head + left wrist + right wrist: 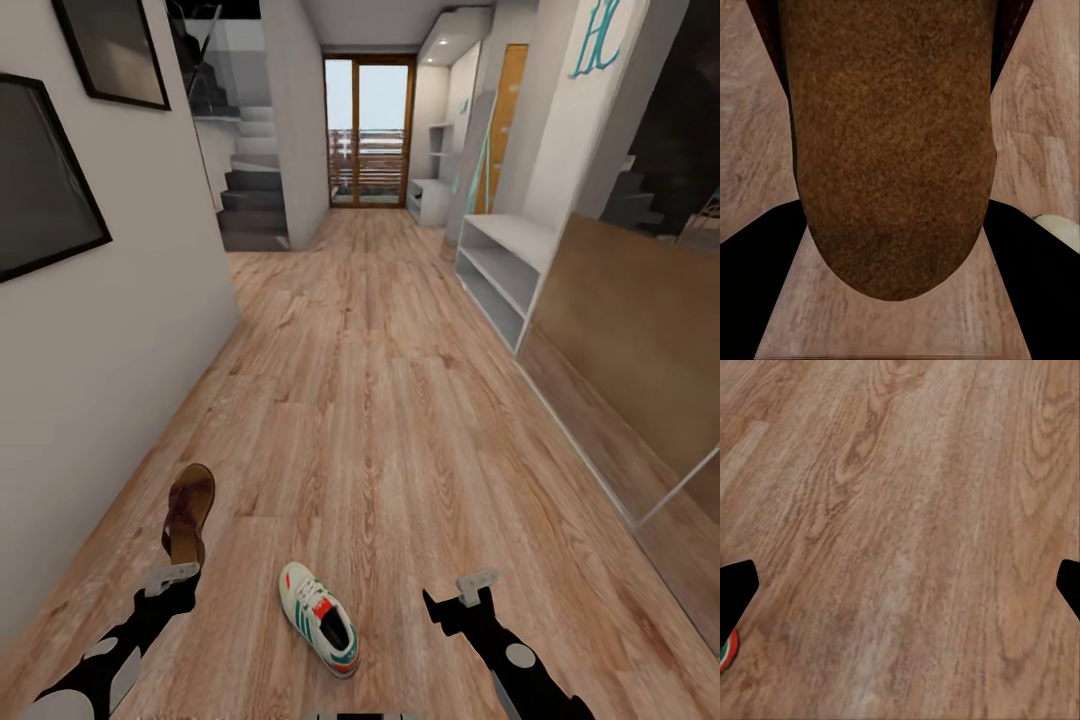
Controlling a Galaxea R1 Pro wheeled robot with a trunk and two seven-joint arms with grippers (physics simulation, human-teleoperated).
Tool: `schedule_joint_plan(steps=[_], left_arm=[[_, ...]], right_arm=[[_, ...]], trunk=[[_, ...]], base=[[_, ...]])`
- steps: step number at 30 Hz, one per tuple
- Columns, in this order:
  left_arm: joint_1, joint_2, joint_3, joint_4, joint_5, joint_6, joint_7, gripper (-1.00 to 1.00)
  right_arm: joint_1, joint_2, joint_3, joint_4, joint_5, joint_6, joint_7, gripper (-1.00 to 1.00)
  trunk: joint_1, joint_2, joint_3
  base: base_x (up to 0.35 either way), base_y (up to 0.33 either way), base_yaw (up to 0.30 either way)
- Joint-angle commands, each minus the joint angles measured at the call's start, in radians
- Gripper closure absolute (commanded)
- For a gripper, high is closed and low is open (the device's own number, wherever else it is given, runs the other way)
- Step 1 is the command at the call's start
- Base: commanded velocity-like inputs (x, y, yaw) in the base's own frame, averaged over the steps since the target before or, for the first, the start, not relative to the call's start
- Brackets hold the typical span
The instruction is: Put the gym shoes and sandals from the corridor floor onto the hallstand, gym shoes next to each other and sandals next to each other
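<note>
Fetching is the step in hand, by my reading — the left gripper (172,575) is clamping one sandal (188,512), its fingers (160,578) pinching the heel end while the toe is tilting up and away beside the left wall. In the left wrist view the sandal's brown, grainy surface (894,150) is sitting between the dark fingers, with corridor floor (1035,112) beyond it.

The right gripper (462,592) is hanging above bare planks, fingers spread wide and holding nothing. One gym shoe (320,618) is lying on the floor between the two arms — white, with green side stripes, a red-orange tongue and white laces, toe pointing up the corridor. A sliver of its red-and-green edge (727,649) is showing in the right wrist view.

The hallstand (505,265) is standing well ahead against the right wall, its pale top and two shelf slots looking bare. Next, likely, the right arm is needing to reach across for the shoe, then the base rolling forward to the bench.
</note>
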Motion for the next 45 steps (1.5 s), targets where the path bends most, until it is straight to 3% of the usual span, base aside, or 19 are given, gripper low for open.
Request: schedule_joint_plan(steps=[1,14,24,38,41,45], left_arm=[[-0.001,0.0,0.009,0.001,-0.009,-0.004,-0.005,1.0],[-0.001,-0.014,0.007,0.002,-0.01,-0.004,-0.007,1.0],[-0.001,-0.017,0.007,0.002,-0.01,-0.004,-0.007,1.0],[-0.005,-0.02,-0.011,-0.003,-0.012,-0.006,-0.008,1.0],[-0.014,-0.031,-0.022,-0.033,-0.011,-0.003,-0.014,1.0],[-0.019,-0.066,-0.028,-0.085,-0.011,0.004,-0.034,1.0]], right_arm=[[0.0,0.0,-0.002,0.0,0.01,-0.004,0.002,-1.0],[0.0,-0.002,0.0,0.002,0.009,-0.004,0.0,-1.0],[0.0,-0.002,0.001,0.002,0.008,-0.004,-0.002,-1.0],[0.0,-0.003,-0.002,0.0,0.008,-0.006,-0.003,-1.0],[0.0,-0.003,-0.002,-0.001,0.008,-0.005,-0.003,-1.0],[0.0,-0.003,-0.002,-0.003,0.007,-0.005,-0.002,-1.0]], trunk=[[0.0,0.0,-0.002],[0.0,0.0,-0.018],[0.0,0.0,-0.03],[0.0,0.0,-0.032],[0.0,0.0,-0.032],[0.0,0.0,-0.032]], base=[[0.0,0.0,0.158],[0.023,0.006,0.161],[0.152,0.175,0.155],[0.01,0.018,0.017],[0.0,0.0,0.0],[0.0,0.0,0.0]])
